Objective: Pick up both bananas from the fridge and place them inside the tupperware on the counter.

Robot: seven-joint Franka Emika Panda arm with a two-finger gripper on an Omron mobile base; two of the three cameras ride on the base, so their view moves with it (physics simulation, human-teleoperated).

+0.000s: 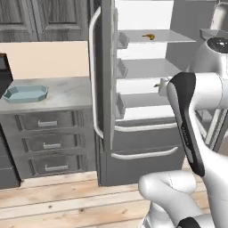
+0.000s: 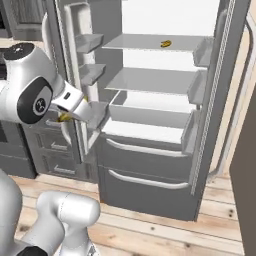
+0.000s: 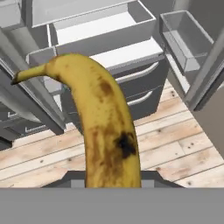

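Grey stainless-look fridge (image 1: 147, 147) with both doors swung wide, leaving its white interior open from the front. The left door (image 1: 104, 75) with its clear bins (image 2: 95, 115) stands between the interior and the light grey marbled counter (image 1: 67, 91). The white arm's two-finger gripper (image 2: 67, 116), clamped on a spotted yellow banana (image 3: 103, 127), hangs just beside those bins, apparently not touching. The shallow light blue octagonal tupperware (image 1: 26, 93) sits open-topped, with bare counter to its right. A black appliance (image 1: 3, 73) borders its left.
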